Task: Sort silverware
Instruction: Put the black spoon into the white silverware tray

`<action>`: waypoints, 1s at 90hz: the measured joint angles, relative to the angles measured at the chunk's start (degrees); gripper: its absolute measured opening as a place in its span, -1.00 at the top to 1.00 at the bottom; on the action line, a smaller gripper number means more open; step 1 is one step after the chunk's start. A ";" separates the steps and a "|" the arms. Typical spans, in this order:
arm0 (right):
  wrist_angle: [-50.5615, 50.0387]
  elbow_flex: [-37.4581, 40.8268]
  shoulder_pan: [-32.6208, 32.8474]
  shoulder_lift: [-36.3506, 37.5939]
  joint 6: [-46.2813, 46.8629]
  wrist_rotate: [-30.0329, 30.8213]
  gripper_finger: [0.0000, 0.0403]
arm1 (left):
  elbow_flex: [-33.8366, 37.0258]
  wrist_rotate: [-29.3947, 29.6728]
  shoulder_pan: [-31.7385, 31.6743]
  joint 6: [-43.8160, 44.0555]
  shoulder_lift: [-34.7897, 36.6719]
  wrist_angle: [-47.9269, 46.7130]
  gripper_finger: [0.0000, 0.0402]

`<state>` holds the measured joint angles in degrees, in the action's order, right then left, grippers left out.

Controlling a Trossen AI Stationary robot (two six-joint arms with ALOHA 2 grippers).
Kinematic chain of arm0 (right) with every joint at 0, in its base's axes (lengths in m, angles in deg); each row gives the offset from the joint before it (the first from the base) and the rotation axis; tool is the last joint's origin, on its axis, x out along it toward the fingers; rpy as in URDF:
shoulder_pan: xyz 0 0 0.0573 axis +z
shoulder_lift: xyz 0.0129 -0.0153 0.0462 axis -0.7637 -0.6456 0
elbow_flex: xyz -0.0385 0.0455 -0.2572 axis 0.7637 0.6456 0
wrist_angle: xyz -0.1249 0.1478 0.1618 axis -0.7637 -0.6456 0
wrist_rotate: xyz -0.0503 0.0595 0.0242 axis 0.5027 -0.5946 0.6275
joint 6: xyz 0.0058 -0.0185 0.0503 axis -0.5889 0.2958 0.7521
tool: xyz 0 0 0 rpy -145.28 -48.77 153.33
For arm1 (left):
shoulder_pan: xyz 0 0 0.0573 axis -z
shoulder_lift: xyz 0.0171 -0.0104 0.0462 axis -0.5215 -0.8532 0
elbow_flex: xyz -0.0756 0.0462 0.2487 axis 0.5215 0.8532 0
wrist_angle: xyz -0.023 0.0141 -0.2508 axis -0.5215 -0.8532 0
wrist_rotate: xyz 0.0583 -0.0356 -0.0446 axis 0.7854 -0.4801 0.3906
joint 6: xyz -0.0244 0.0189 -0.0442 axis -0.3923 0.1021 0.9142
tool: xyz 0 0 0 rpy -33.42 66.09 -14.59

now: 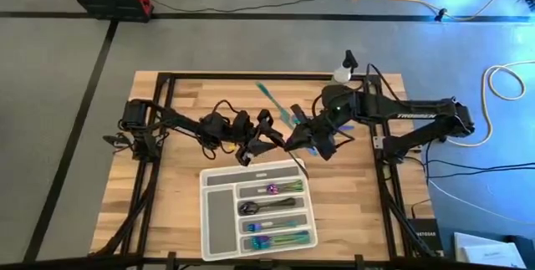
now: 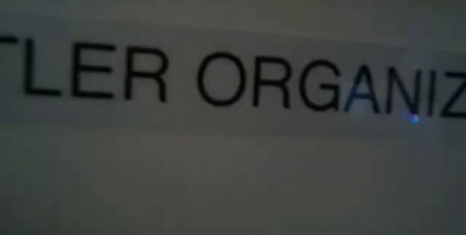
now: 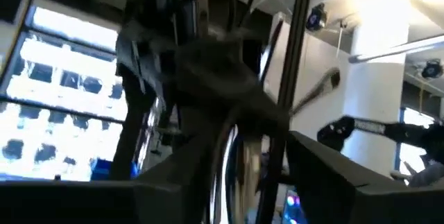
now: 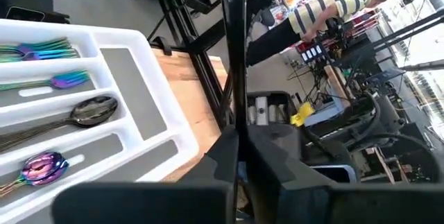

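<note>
Both arms meet above the white tray [image 1: 219, 220], a spray bottle [image 1: 343, 71] behind. Right gripper [image 4: 239, 148] pinches a dark knife [image 4: 234, 37]; left gripper [image 1: 247, 155] I cannot tell. Iridescent silverware [image 1: 280, 238] fills the tray.

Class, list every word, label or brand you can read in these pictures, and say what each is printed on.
"TLER ORGANIZ": black capitals cut off at both ends, on a pale surface filling the low view; what that surface belongs to cannot be told.
"TROSSEN": small white lettering on the right arm, barely legible.
Sticker on the white box at the high view's corner: too small to read.
</note>
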<state>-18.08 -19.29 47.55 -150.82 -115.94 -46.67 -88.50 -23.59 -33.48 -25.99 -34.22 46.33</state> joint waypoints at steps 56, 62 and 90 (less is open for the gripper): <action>-0.17 0.00 0.09 0.00 0.44 2.22 1.00 | -2.60 -3.28 0.11 -4.12 0.02 -5.61 0.97; -0.48 0.00 0.09 0.00 1.47 2.34 0.99 | -2.60 -3.32 0.09 -4.18 0.02 -5.65 0.98; -2.70 -0.04 0.11 0.89 3.30 14.24 0.58 | -2.58 -2.81 -1.26 -3.75 0.02 -5.92 0.99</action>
<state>-20.77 -19.33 47.66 -149.92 -112.64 -32.43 -91.08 -26.41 -34.74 -29.74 -34.20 40.41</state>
